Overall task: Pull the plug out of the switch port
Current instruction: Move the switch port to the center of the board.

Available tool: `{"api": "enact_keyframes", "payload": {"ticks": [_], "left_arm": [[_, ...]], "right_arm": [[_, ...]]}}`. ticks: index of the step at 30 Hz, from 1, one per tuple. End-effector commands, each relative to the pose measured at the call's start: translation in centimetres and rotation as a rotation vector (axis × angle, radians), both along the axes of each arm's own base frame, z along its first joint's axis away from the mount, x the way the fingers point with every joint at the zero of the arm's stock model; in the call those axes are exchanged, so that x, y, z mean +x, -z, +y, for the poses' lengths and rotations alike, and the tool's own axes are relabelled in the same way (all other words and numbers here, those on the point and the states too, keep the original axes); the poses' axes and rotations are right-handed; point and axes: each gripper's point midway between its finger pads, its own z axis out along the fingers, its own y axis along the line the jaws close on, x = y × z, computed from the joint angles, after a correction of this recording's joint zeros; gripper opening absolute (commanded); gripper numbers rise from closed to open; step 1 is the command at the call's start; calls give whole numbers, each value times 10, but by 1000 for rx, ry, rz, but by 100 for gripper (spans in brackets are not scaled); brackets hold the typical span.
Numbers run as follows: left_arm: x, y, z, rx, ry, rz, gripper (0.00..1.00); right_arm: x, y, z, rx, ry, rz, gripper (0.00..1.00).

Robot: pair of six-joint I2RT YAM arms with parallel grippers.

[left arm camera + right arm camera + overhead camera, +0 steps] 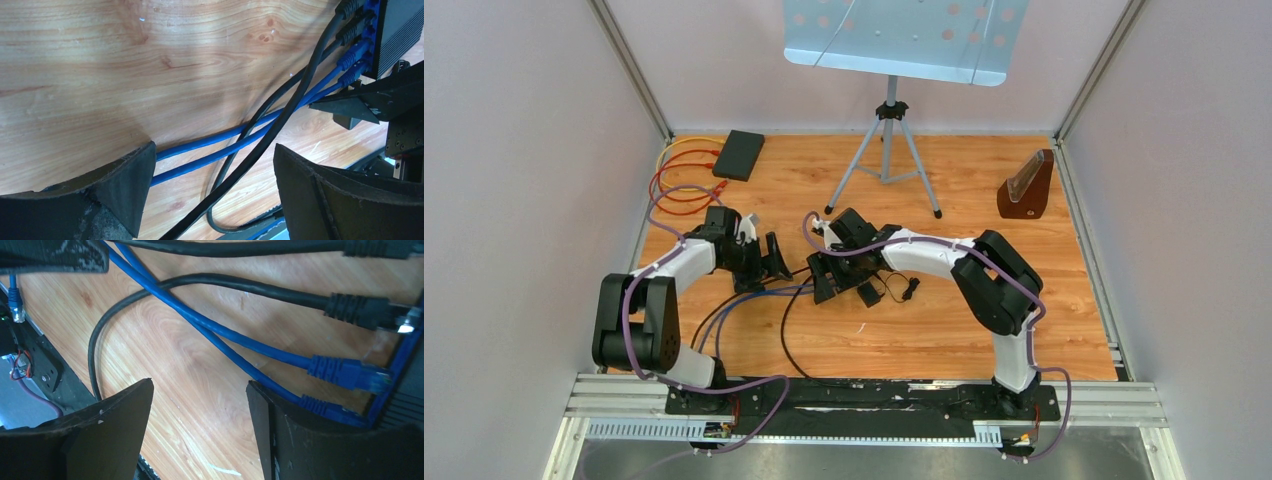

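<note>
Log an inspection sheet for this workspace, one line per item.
Surface: wooden tabletop, no spills seen.
Job's things: switch with two blue plugs and two black plugs at its ports.
Clutter: black box, metronome and music stand at the far side.
Grippers: left gripper open, straddling the cables; right gripper open, beside the blue plugs, holding nothing.
Cables: blue cables and black cables cross; red and yellow cables loop by the black box.
Surroundings: plain walls on three sides.
</note>
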Motion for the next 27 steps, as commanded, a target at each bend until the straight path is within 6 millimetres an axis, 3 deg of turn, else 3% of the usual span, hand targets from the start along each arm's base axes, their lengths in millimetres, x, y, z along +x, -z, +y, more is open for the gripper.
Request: {"api": "enact_keyframes", "payload": {"ticks": [1, 8, 11, 15, 19, 27], "left_arm": [[-4, -9, 0, 1, -22, -27, 94], [-2, -17, 0, 2, -14, -75, 95], [-2, -18, 1, 10, -16, -82, 95], [-2, -21, 3, 19, -19, -99, 95], [3, -26, 9, 56, -17, -150, 99], [7, -27, 31, 182, -82, -184, 100]], "right_arm": [[18, 25, -5, -102, -28, -61, 75], [33, 45, -22, -197, -55, -126, 80], [37, 45, -18, -183, -48, -117, 79], [34, 46, -12, -161, 17, -58, 79], [21, 51, -18, -159, 114, 13, 79], [1, 11, 4, 57, 203, -11, 78]]}}
